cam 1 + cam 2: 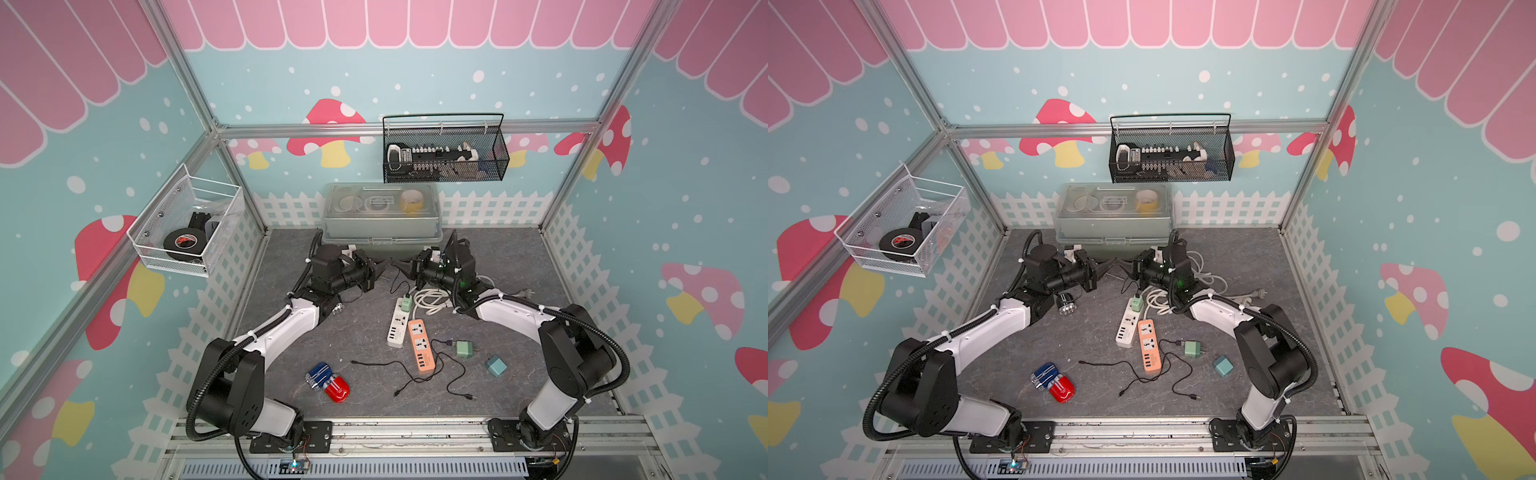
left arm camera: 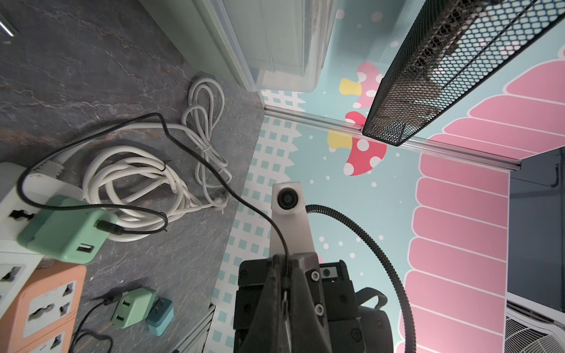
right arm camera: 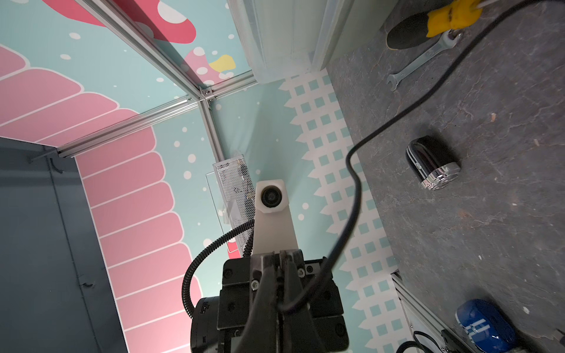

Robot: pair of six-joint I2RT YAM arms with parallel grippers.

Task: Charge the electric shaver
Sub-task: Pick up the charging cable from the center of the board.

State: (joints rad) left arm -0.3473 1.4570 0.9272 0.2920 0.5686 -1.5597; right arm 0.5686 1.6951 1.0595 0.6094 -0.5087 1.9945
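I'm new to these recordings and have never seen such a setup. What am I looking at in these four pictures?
Two robot arms reach over a grey table: the left arm and the right arm. Two pictures look down from overhead and are nearly alike; the other two come from a camera on each wrist. The jaws of both arms meet at the back, closed on a black cable that runs from a green charger plugged into a white power strip. The shaver, black and chrome, lies loose by the left arm. An orange power strip and two spare chargers lie nearby.
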